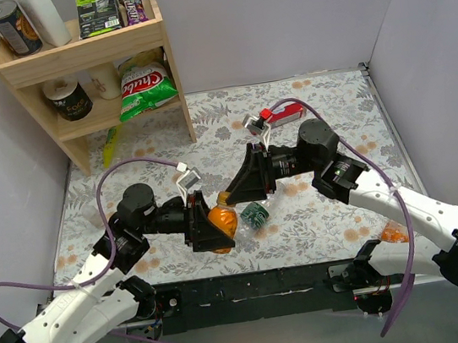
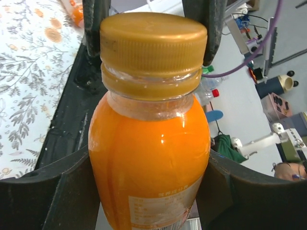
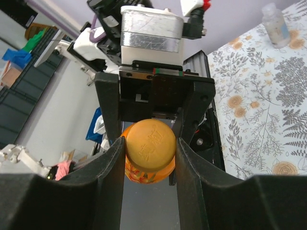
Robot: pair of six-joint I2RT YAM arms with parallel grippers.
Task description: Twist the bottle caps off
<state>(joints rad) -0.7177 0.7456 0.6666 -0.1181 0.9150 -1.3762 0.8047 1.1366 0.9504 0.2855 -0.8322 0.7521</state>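
Observation:
My left gripper (image 1: 209, 227) is shut on the body of the short orange bottle (image 1: 222, 221), held off the table between the arms; the left wrist view shows the bottle (image 2: 148, 153) filling the gap between the jaws. Its orange cap (image 2: 152, 40) sits on the neck. My right gripper (image 1: 232, 194) is shut on that cap (image 3: 149, 145), its fingers (image 2: 213, 28) on either side of it. The clear green-labelled bottle (image 1: 255, 215) lies on the cloth just right of the held bottle. The slim orange bottle (image 1: 394, 234) lies by my right arm. A clear plain bottle (image 3: 274, 25) stands far off.
A wooden shelf (image 1: 85, 57) at the back left holds tin cans, boxes and a green chips bag (image 1: 145, 88). A red rectangular box (image 1: 286, 112) lies at the back middle of the flowered cloth. Grey walls close the left and right sides.

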